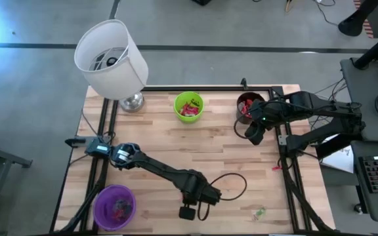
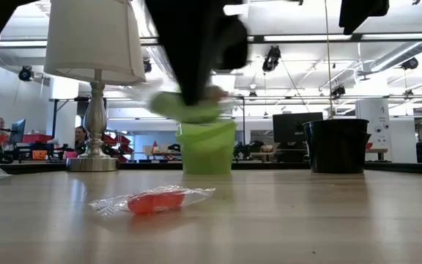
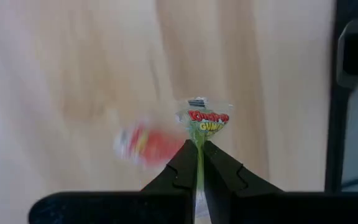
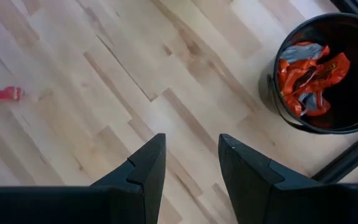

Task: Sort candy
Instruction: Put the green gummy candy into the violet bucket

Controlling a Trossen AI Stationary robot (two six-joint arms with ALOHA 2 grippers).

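One sweet in my left gripper (image 3: 199, 144): the jaws are pinched shut across the middle of the green gum candy (image 3: 204, 119), its green body between the tips, above the worktop (image 1: 176, 144) near its front edge. Risk: grip is on the candy's body, but a fast swing could let it slip out or twist free mid-carry. An orange-red candy (image 2: 154, 199) lies on the wood just beside my pick spot, and a small green one (image 1: 260, 212) sits toward the front right corner; a low pass could knock either off the front edge. Purple cup (image 1: 115, 206) is at the front left corner, green cup (image 1: 189, 106) at the back edge middle, lamp (image 1: 112, 59) at the back left corner. Centre of the worktop looks open for travel. Right gripper (image 4: 191, 158) hangs with jaws apart, holding nothing, beside the black cup (image 4: 319, 71) at the back right; I'd stay clear of that arm.
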